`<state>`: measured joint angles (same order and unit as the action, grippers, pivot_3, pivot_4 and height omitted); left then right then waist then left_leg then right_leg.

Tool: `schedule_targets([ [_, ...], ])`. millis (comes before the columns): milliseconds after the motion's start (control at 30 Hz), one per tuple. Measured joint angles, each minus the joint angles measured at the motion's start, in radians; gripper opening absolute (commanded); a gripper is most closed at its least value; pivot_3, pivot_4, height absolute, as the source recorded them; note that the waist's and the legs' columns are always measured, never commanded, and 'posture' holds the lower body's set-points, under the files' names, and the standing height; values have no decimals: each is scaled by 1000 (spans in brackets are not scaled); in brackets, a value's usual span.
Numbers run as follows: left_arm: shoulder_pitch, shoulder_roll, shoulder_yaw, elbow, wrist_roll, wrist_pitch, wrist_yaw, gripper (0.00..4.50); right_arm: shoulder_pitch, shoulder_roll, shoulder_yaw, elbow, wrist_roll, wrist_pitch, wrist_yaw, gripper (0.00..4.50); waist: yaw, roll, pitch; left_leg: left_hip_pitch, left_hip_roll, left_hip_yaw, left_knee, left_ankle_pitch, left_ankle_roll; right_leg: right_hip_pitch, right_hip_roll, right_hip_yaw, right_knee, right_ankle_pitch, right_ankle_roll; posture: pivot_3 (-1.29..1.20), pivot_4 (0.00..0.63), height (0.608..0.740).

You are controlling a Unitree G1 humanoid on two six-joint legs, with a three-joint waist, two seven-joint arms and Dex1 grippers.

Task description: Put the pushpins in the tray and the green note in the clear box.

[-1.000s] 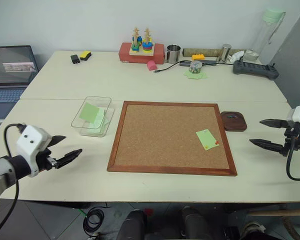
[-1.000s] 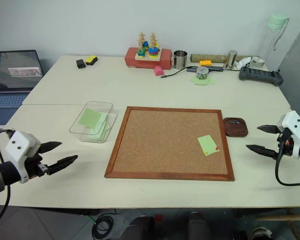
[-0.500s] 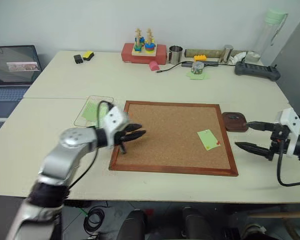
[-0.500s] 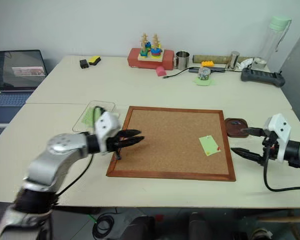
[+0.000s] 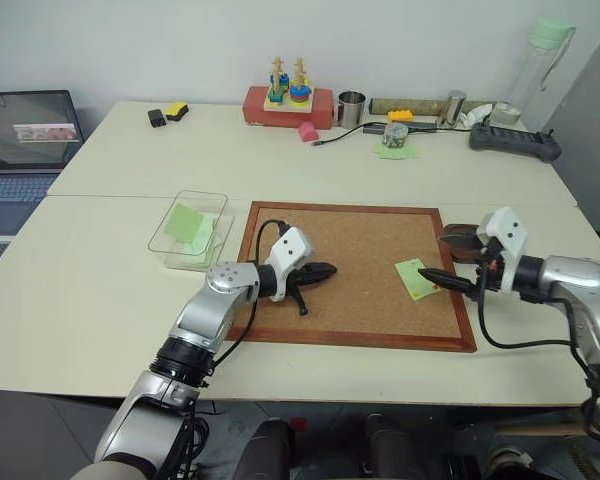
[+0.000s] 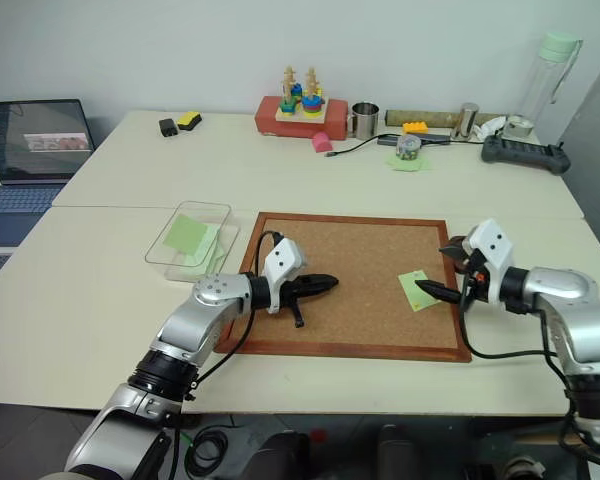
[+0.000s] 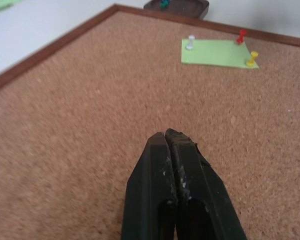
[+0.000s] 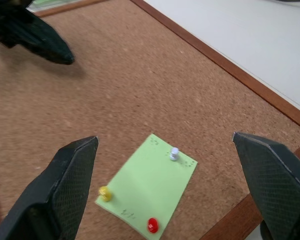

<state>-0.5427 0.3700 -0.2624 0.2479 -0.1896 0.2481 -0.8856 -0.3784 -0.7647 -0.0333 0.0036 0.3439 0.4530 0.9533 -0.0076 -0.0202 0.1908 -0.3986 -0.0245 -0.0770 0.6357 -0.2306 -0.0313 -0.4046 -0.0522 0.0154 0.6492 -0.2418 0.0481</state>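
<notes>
Right gripper [image 8: 165, 145] spread wide, hovering over corkboard [image 5: 350, 250] right edge, pointing at green note [image 8: 147, 187] pinned there. Left gripper [image 7: 171, 137] pressed together, empty, above corkboard's left-middle, well apart from note. Clear box [image 5: 190, 232] just left of corkboard; tray [image 5: 468, 240] touching its right side. Pushpins [image 8: 152, 224] red, yellow, white on note.

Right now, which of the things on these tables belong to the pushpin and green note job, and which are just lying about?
For the job:
green note
pushpins: red, yellow, white
tray
clear box
corkboard

Lying about:
laptop
stacking toy
metal cup
water bottle
</notes>
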Motion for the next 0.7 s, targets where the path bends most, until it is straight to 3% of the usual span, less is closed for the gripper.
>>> schedule_targets([
  [300,21,-13,5,33,27,-45,2,33,-119,101,86,240,-88,-117,6,4500,-1,1,-1,0,0,0,1,0,0,0,0,0,1,0,0,0,150,740],
  [600,34,-10,18,19,35,-39,2,0,-145,122,95,363,-128,-225,27,2860,-7,1,-1,1,0,0,3,0,0,0,0,0,3,0,0,0,150,740],
  [700,38,-10,21,15,36,-37,2,0,-145,128,95,368,-132,-236,31,2095,-10,1,-1,1,0,0,4,0,0,0,0,0,5,0,0,0,150,740],
])
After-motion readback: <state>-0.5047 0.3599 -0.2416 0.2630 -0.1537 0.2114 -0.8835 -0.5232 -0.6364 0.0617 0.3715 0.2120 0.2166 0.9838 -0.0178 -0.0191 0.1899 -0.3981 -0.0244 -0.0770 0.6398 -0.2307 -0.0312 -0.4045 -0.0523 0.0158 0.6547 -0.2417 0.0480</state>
